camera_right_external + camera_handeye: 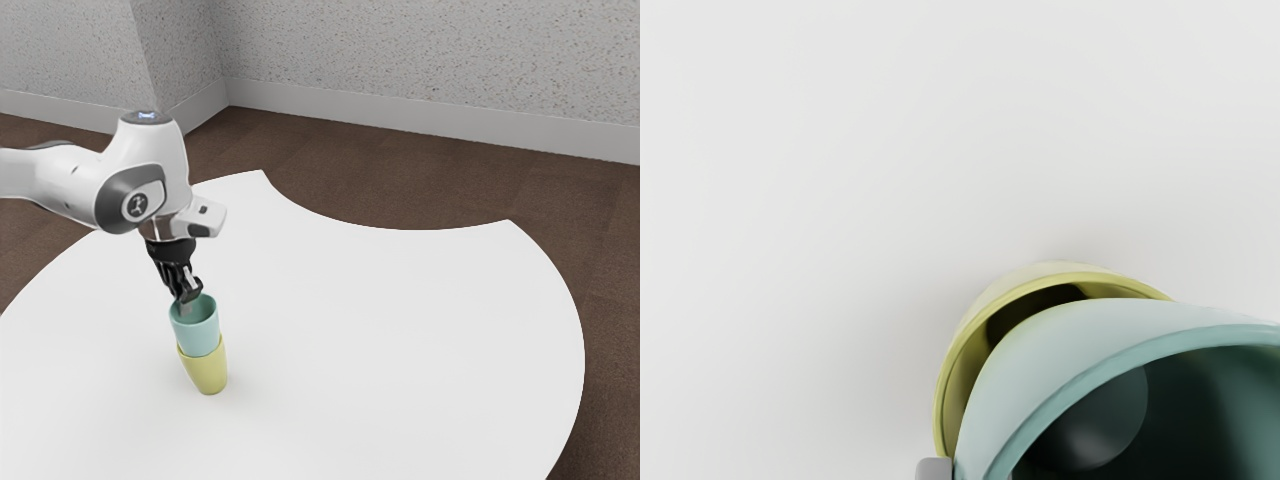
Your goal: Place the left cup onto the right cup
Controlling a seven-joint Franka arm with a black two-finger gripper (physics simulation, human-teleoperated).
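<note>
The blue-green cup (195, 326) is set inside the yellow cup (206, 372) on the bench (400, 330); its rim is pinched by the tool (187, 293).

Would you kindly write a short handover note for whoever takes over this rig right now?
Gripper: down at the rim of the teal cup. I cannot tell whether it is clamped on the rim or open.
Things: the teal cup sits about upright in the mouth of the yellow cup, which stands on the white table.
Done: the cups look stacked, teal on yellow.
Left: probably confirm the gripper is open, lift it straight up clear of the rim, and check the stack stands on its own.
</note>
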